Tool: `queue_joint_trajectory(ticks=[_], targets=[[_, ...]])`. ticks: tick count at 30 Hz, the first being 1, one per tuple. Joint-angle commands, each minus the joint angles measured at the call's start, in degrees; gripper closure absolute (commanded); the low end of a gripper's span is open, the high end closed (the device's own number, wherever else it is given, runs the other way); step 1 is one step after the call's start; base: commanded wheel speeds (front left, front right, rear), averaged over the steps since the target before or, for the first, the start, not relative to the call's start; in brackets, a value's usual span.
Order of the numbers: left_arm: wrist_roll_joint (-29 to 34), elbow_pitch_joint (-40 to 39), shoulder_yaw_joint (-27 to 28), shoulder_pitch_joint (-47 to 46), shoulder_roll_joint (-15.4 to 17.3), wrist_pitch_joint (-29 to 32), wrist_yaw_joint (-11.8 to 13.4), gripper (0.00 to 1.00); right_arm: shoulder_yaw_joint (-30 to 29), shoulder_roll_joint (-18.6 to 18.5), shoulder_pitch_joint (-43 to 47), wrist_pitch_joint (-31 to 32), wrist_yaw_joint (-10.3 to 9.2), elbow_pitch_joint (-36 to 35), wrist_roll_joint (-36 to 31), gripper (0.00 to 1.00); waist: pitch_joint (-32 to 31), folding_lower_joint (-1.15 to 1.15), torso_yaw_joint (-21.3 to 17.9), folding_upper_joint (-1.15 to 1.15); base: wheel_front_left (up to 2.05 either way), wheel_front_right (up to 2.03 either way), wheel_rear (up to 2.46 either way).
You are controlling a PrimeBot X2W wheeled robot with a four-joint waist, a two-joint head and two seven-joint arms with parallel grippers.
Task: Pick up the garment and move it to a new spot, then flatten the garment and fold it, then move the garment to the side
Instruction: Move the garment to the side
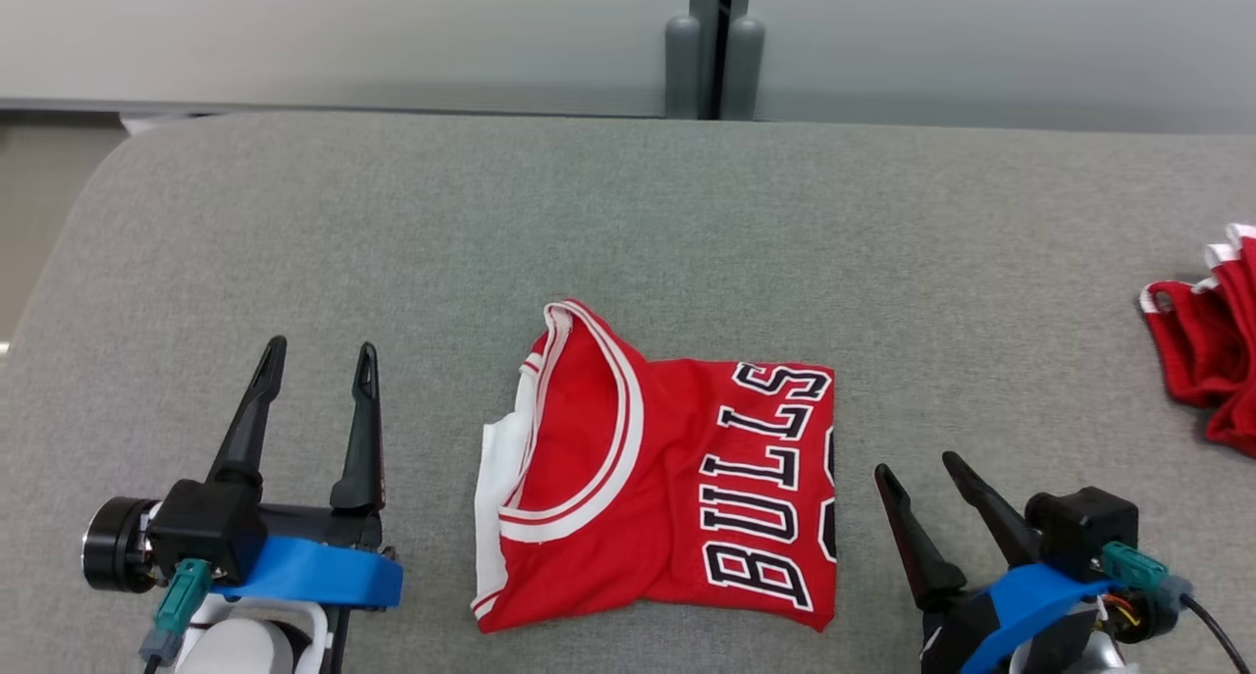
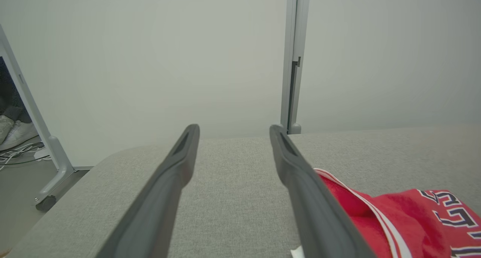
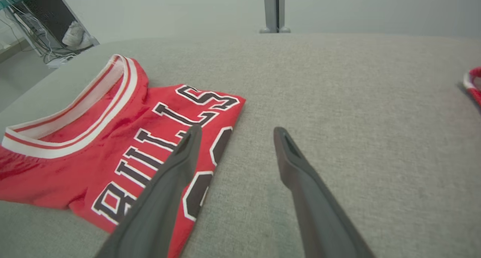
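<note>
The garment [image 1: 667, 478] is a red jersey with white trim and black BULLS lettering, lying folded into a compact rectangle on the grey table [image 1: 628, 223], near its front edge. My left gripper [image 1: 316, 358] stands open to the left of it, apart from the cloth, with nothing between its fingers. My right gripper [image 1: 917, 470] stands open just right of the jersey's edge, also empty. In the left wrist view the garment [image 2: 406, 216] lies right of the open fingers [image 2: 300, 183]. In the right wrist view the garment [image 3: 124, 145] lies to the left, partly behind the left finger [image 3: 169, 190].
A second bunch of red cloth with white trim [image 1: 1207, 350] lies at the table's right edge, also seen in the right wrist view as red cloth [image 3: 474, 85]. A grey partition with a post [image 1: 711, 56] stands behind the table. Shoes and cables [image 2: 15, 138] sit on the floor beyond the left edge.
</note>
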Motion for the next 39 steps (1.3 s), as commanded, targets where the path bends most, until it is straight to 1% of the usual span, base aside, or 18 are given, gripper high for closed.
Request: queue_joint_trajectory(ticks=[1, 2, 3, 7, 11, 12, 13, 18, 21, 24, 27, 30, 34, 36, 39], targets=[[0.51, 0.01, -0.08, -1.41, -0.33, -0.27, -0.52, 0.00, 0.27, 0.10, -1.55, -0.76, 0.01, 2.31, 0.67, 0.00, 2.88, -0.01, 2.84, -0.02, 0.00, 0.00, 0.00], [0.56, 0.17, -0.21, -2.00, -0.67, -0.37, -0.83, 0.00, 0.63, 0.26, -2.36, -1.07, 0.01, 4.35, 0.96, 0.00, 3.54, -0.01, 3.50, -0.02, 0.00, 0.00, 0.00], [0.56, 0.17, -0.21, -2.00, -0.67, -0.37, -0.83, 0.00, 0.63, 0.26, -2.36, -1.07, 0.01, 4.35, 0.96, 0.00, 3.54, -0.01, 3.50, -0.02, 0.00, 0.00, 0.00], [1.09, 0.77, -0.10, -3.62, -1.69, -0.61, -1.51, 0.00, 2.10, 0.49, -5.60, -2.27, 0.01, 11.02, 1.78, 0.00, 5.37, -0.01, 4.90, -0.02, 0.00, 0.00, 0.00], [1.84, 0.76, 0.59, -4.38, -2.75, -0.66, -2.15, 0.00, 3.30, 0.53, -7.22, -0.95, 0.01, 15.80, 2.48, 0.00, 5.79, -0.01, 5.49, -0.02, 0.00, 0.00, 0.00], [2.10, 0.79, 0.79, -4.30, -2.97, -0.66, -2.40, 0.00, 3.54, 0.56, -7.35, -0.80, 0.01, 16.37, 2.80, 0.53, 5.74, -0.01, 5.57, -0.02, 0.00, 0.00, 0.00], [2.22, 0.87, 0.98, -4.18, -3.18, -0.67, -2.50, 0.00, 3.65, 0.44, -7.32, -0.32, 0.01, 16.93, 3.09, 1.00, 5.60, -0.01, 5.65, -0.02, 0.00, 0.00, 0.00], [3.12, 1.46, 1.85, -3.16, -4.26, -0.63, -3.26, 0.00, 3.83, -0.58, -6.74, -1.77, 0.01, 15.09, 3.99, 1.00, 4.69, -0.01, 5.38, -0.02, 0.00, 0.00, 0.00], [3.62, 1.54, 2.40, -2.46, -4.54, -0.63, -3.48, 0.00, 3.36, -1.45, -6.45, -3.03, 0.00, 12.74, 3.71, 1.00, 4.02, -0.01, 3.86, -0.02, 0.00, 0.00, 0.00], [4.08, 1.10, 2.99, -1.81, -4.35, -0.64, -3.76, 0.00, 2.73, -2.70, -5.75, -3.73, -0.01, 10.48, 3.62, 1.00, 3.79, -0.01, 1.03, -0.02, 0.00, 0.00, 0.00], [4.26, 0.49, 3.78, -1.20, -3.91, -0.63, -3.79, 0.00, 1.85, -4.01, -5.42, -3.84, -0.01, 8.54, 3.67, 1.00, 4.18, -0.01, -2.93, -0.02, 0.00, 0.00, 0.00], [4.49, 0.09, 3.90, -1.28, -3.49, -0.63, -4.16, 0.00, -0.62, -5.41, -4.92, -3.96, -0.01, 7.35, 3.75, 1.00, 4.64, -0.01, -6.93, -0.02, 0.00, 0.00, 0.00], [4.55, -0.29, 3.82, -1.80, -3.03, -0.64, -4.37, 0.00, -3.09, -5.97, -5.13, -3.75, 0.00, 6.74, 4.26, 1.00, 5.31, -0.01, -11.79, -0.02, 0.00, 0.00, 0.00], [4.48, -0.61, 3.65, -2.34, -2.94, -0.36, -4.57, 0.00, -3.86, -6.02, -5.79, -3.56, 0.00, 6.52, 4.39, 1.00, 5.93, -0.01, -13.60, -0.02, 0.00, 0.00, 0.00], [4.86, -1.05, 3.05, -3.48, -2.64, 0.25, -4.91, 0.00, -4.49, -6.42, -7.68, -3.62, 0.00, 6.95, 4.92, 1.00, 7.15, -0.01, -15.27, -0.02, 0.00, 0.00, 0.00]])
